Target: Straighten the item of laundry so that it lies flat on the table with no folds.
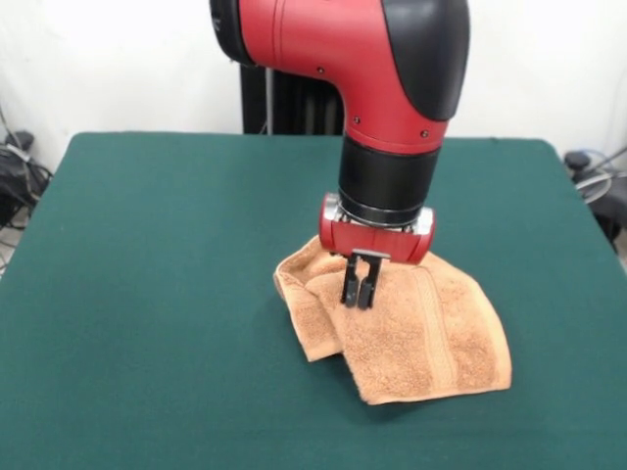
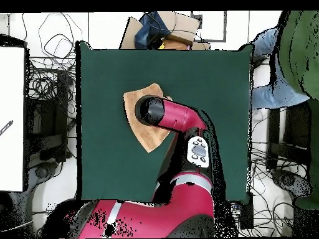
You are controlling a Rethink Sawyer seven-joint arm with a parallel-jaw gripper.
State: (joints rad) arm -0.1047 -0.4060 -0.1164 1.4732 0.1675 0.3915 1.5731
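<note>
The towel [image 1: 411, 338], a loopy orange-tan terry cloth with a woven band stripe, lies rumpled near the middle of the dark green felt bench [image 1: 147, 294], one side doubled over into a thick fold. The hand [image 1: 359, 294] stands on the towel's folded part, its two black fingers together, though whether they pinch cloth is hard to make out. From overhead, the red arm [image 2: 177, 118] hides much of the towel. Beyond the bench rises a white wall [image 1: 118, 59], cables at both sides.

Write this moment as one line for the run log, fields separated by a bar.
gripper: shut on towel | towel: still folded, not flat | table: green, towel near its middle | task: not done
</note>
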